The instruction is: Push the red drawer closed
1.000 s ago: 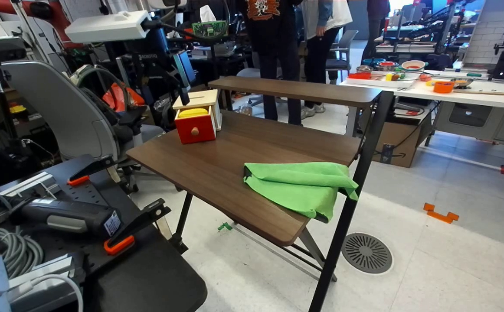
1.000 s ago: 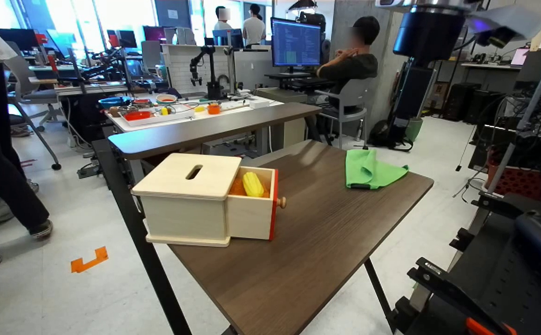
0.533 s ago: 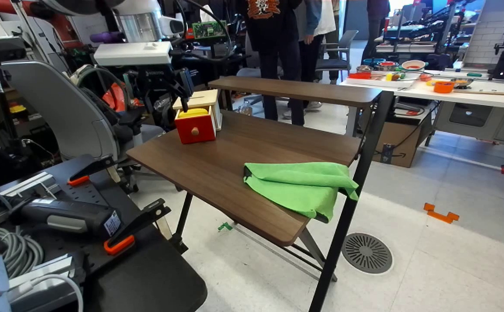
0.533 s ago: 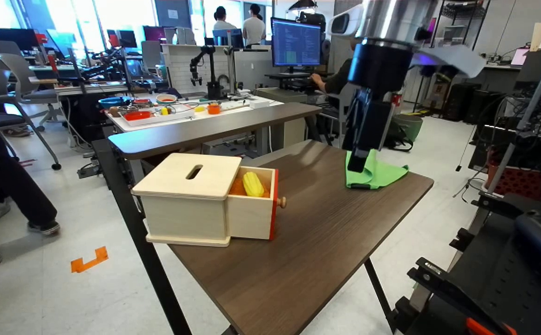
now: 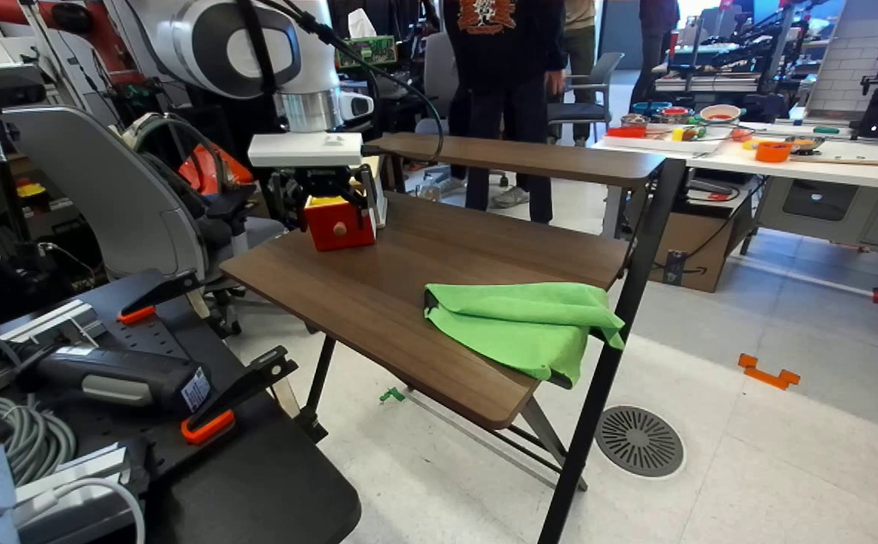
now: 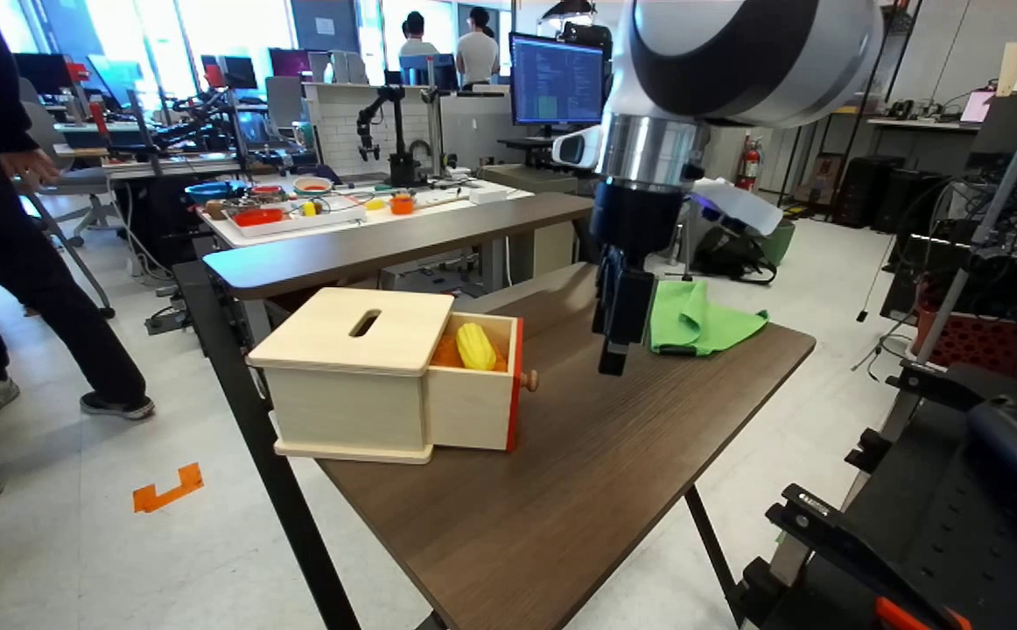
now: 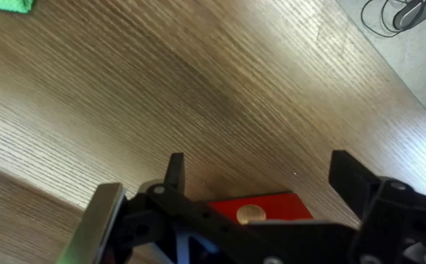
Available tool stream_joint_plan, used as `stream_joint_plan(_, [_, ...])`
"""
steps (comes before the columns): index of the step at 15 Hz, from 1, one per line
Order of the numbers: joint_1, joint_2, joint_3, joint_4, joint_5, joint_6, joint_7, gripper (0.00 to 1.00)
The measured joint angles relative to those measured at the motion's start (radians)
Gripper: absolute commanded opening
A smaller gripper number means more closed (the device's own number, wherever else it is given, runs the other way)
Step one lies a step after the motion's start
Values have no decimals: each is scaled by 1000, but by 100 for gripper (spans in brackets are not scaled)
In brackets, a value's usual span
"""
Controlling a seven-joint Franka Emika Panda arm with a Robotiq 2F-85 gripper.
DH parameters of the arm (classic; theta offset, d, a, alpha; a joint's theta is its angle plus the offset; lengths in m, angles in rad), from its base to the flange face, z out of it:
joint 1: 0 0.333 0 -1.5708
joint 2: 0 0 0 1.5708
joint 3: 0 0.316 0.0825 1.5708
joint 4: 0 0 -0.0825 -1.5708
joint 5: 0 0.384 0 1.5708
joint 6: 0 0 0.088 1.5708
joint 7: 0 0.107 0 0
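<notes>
Table: brown wood-look top, dark legs, shelf raised along one side.

Robot arm: white/grey, reaches in over tbl in both exterior views.

Green cloth: rumpled, at one end of tbl, partly over edge; a corner of it also shows in wrist view.

Box: pale wood, slotted lid, on tbl at opp. end from cloth.

Claw: black, pointing down, tips hanging above tbl. Spread wide, i.e. released: wrist view has fingers well apart w/ bare tabletop btwn tips. Contact: grips air. In an exterior view a strip of tabletop shows btwn fingertips and red drawer, so near but apart.

Red drawer, loc.: in box, sticks partway out, red front toward claw. Wrist view: front sits low, btwn the fingers, partly hidden by claw's own body.

Yellow corn (corn-shaped, anyway): lies in exposed part of drawer, on orange-brown patch, material unclear.

Knob: round, wood, approx. mid drawer front, sticking out on claw's side; clear of both fingers.
</notes>
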Motion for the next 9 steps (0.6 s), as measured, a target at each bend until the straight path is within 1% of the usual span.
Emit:
stream_joint_plan(3, [-3,45,25,51,-35,0,0,100])
stream_joint_plan(9, [-6,50,68,75,-41,1,0,100])
